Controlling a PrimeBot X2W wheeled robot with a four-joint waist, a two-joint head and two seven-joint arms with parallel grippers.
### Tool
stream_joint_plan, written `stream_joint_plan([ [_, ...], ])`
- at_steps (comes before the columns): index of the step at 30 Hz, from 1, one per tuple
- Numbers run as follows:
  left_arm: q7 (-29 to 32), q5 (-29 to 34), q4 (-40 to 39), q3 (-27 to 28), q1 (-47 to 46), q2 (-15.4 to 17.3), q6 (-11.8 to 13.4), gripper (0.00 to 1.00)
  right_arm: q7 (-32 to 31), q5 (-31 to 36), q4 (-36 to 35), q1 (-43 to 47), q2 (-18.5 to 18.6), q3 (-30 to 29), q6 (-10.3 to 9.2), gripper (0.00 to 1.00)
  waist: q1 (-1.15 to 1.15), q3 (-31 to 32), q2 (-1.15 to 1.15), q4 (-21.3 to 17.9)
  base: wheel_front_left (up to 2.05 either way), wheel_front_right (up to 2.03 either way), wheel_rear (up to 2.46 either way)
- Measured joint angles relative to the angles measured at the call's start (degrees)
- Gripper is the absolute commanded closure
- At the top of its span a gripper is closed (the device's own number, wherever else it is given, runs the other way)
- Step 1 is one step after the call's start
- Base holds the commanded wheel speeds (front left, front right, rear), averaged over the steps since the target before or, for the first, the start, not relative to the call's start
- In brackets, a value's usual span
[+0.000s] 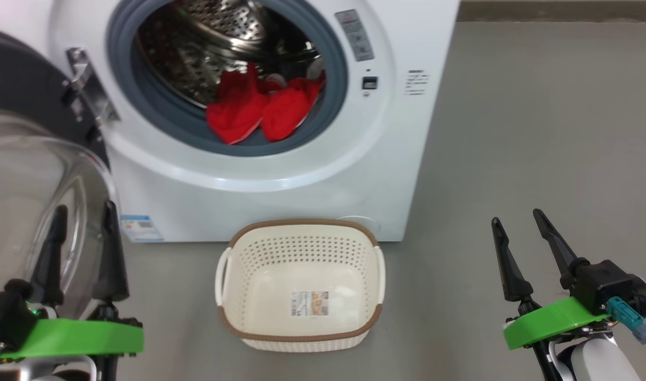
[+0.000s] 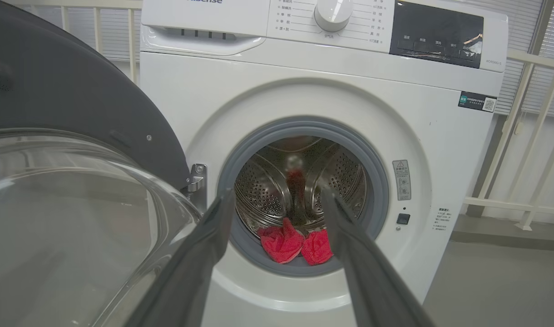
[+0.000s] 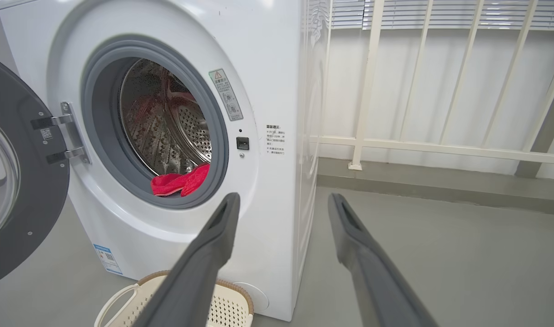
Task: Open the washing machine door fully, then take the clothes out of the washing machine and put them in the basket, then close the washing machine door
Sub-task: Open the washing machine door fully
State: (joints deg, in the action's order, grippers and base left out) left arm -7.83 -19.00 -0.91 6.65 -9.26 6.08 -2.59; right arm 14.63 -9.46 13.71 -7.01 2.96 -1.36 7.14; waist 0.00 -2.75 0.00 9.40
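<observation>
The white washing machine [image 1: 280,201] stands ahead with its door [image 1: 26,116] swung open to the left; the door's glass bowl [image 2: 68,227] bulges toward me. Red clothes [image 1: 259,108] lie at the drum's front lip, over the grey ring; they show too in the left wrist view [image 2: 295,243] and the right wrist view [image 3: 180,182]. The cream basket [image 1: 302,328] sits on the floor below the opening, with nothing in it. My left gripper [image 1: 84,211] is open at the lower left, beside the door glass. My right gripper [image 1: 516,217] is open at the lower right, over bare floor.
Grey floor [image 1: 540,132] stretches to the right of the machine. A pale railing [image 3: 440,145] with a low ledge runs behind and to the machine's right. The open door takes up the space at the left.
</observation>
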Motion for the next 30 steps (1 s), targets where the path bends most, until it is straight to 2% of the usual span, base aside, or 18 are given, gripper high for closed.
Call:
stream_joint_plan([
  [5, -0.4, -0.2, 0.7, -1.4, 2.9, 0.3, -1.5, 0.0, 0.0, -0.7, -1.1, 0.1, 0.0, 0.2, 0.0, 0.0, 0.0, 1.1, 0.0, -3.8, 0.0, 0.0, 0.0],
  [17, -5.4, 1.4, 3.2, -4.3, 9.7, 1.2, -2.6, 0.0, 0.0, -1.1, -4.5, 2.5, 0.0, 1.1, 0.0, 0.0, 0.0, 3.2, 0.0, -11.7, 0.0, 0.0, 0.0],
  [23, -6.4, 1.5, 5.5, -4.3, 11.0, 1.2, -3.1, 0.0, 0.0, -1.4, -5.5, 3.9, 0.2, 1.8, 0.0, 0.0, 0.0, 4.2, 0.0, -13.3, 0.0, 0.0, 0.0],
  [30, -6.5, 2.8, 7.3, -4.2, 11.8, 1.0, -3.6, 0.0, 0.0, -1.6, -5.9, 5.7, 0.5, 2.1, 0.0, 0.0, 0.0, 4.6, 0.0, -13.3, 0.0, 0.0, 0.0],
])
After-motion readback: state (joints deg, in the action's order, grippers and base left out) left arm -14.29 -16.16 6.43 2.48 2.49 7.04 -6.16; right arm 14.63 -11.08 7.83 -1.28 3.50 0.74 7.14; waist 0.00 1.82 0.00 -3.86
